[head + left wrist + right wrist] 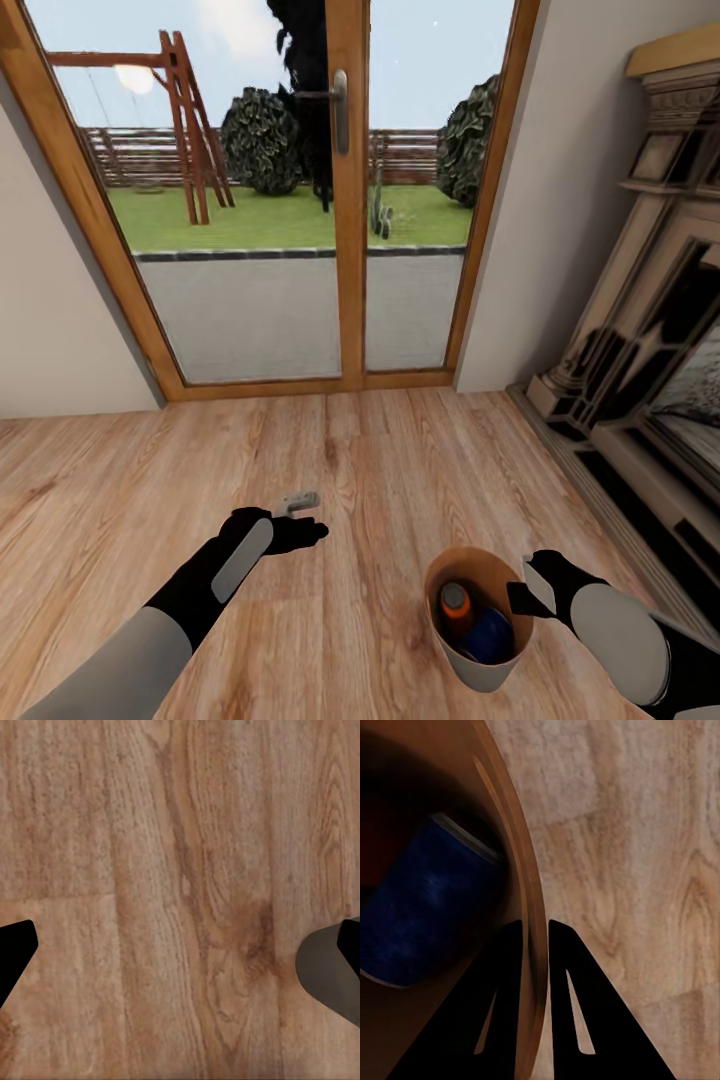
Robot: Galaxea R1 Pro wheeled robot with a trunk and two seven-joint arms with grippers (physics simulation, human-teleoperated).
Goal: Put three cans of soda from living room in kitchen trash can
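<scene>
The robot stands on a light wood plank floor (380, 470) facing wood-framed glass doors (345, 200), with a carved fireplace surround (640, 350) along the right wall. The trash can (478, 668), pale outside and orange-brown inside, is held off to the robot's right above the floor, and the right gripper (522, 598) has it by the rim: in the right wrist view the right gripper (534, 945) has its jaws closed almost together on the bin's thin wall (514, 847), one finger inside and one outside. Inside the bin lie an orange soda can (456, 606) with a grey top and a dark blue soda can (489, 636) beside it, the blue one nearer the gripped side (the blue can (424, 907) shows again in the right wrist view, lying tilted against the inner wall). Whether a third can is in there cannot be told. The left gripper (308, 533) is stretched forward over bare planks, well apart from the bin; in the left wrist view the left gripper (180, 960) has its jaws spread wide with nothing between them but floor. The small grey shape at the left gripper is its other finger.
</scene>
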